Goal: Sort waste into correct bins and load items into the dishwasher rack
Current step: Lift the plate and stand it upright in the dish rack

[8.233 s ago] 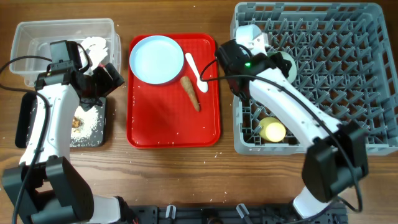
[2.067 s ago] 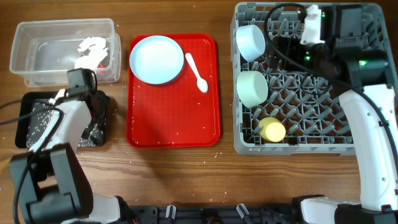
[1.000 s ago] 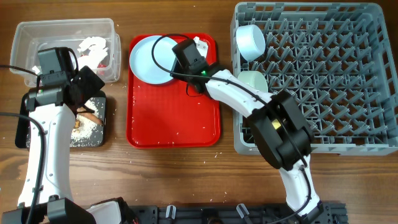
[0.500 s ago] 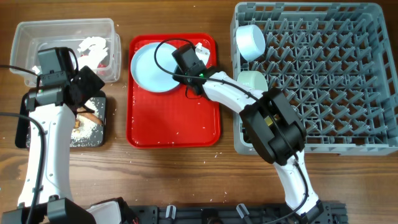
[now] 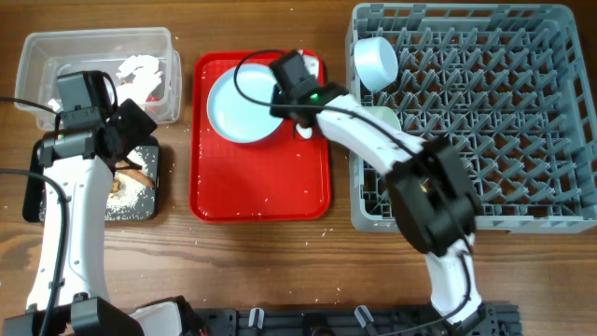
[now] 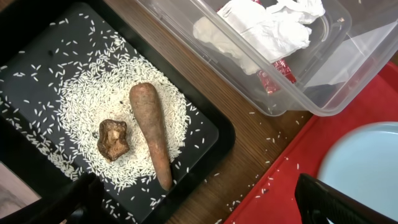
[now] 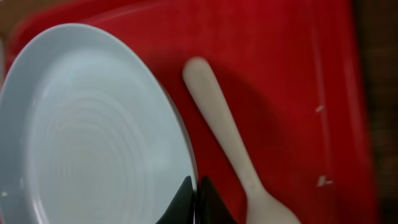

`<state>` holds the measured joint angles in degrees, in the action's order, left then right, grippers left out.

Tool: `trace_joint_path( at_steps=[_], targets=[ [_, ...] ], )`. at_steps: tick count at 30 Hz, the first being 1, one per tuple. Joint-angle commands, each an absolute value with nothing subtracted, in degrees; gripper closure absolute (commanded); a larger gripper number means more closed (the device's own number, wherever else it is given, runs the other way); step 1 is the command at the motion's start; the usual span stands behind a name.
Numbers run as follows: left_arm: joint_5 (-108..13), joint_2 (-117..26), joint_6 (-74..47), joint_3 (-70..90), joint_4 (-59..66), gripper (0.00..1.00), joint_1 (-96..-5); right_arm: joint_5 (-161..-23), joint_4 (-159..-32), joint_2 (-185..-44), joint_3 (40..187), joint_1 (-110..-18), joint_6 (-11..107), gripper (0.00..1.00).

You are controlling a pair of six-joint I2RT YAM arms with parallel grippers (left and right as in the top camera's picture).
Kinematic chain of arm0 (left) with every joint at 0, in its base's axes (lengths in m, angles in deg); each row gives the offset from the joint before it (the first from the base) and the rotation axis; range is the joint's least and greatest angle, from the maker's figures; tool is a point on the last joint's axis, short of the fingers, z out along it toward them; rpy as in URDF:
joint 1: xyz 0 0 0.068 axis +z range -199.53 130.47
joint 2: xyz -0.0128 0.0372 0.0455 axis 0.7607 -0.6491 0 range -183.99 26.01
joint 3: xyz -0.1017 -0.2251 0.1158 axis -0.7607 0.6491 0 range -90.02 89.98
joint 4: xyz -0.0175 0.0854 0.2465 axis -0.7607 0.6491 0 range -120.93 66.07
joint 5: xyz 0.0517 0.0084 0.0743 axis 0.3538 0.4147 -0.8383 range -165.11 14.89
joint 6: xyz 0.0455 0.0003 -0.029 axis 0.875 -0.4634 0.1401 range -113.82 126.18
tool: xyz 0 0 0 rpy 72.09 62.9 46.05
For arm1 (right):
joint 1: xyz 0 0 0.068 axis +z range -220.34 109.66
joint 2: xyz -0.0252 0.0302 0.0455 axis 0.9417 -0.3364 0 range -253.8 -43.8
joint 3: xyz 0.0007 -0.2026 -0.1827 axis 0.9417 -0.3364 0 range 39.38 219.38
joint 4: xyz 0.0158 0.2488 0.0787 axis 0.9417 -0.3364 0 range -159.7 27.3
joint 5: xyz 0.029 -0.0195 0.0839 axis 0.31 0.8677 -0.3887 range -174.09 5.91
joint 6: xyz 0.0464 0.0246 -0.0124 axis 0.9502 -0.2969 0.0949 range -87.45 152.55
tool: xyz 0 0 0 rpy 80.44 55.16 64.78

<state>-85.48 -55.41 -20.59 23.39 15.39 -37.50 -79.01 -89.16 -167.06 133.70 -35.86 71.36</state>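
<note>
Pinching the rim of the one pale blue plate [image 7: 93, 124], as far as the blur shows, the right gripper [image 7: 197, 194] is closed on the red serving tray [image 5: 252, 182]. One white spoon [image 7: 227, 140] lies just right of the plate. The left gripper [image 6: 208, 200] gapes empty over the black tray [image 6: 205, 127], which holds one brown stick [image 6: 152, 134], one lump [image 6: 114, 138] and loose rice [image 6: 81, 112]. One wrapper [image 6: 261, 28] is in the clear tub [image 6: 323, 93]. Two bowls stand on the rack's [image 5: 504, 93] left side: whitish bowl [image 5: 375, 59] and green bowl [image 5: 384, 116], which is half hidden by the right arm [image 5: 373, 140].

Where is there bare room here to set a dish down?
Free: red tray, lower half below the plate; rack, right side, pegs only. Crowded: tray top with plate, spoon and right gripper; rack's left edge with bowls; black tray, covered in rice.
</note>
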Motion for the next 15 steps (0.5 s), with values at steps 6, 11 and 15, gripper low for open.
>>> trace_joint_path(
  at_steps=[6, 11, 15],
  targets=[
    [-85.0, -55.0, -19.5, 22.8, 15.4, 0.00, -37.3, -70.1, -98.9, -148.2, 135.3, -40.5, 57.7, 0.96],
    [-85.0, -55.0, -19.5, 22.8, 15.4, 0.00, -37.3, -64.0, -102.5, -142.9, 135.3, -42.2, 46.7, 0.96],
    [-85.0, -55.0, -19.5, 22.8, 15.4, 0.00, -37.3, -54.1, -108.4, -140.9, 135.3, -44.1, 44.1, 0.96]
  ],
)
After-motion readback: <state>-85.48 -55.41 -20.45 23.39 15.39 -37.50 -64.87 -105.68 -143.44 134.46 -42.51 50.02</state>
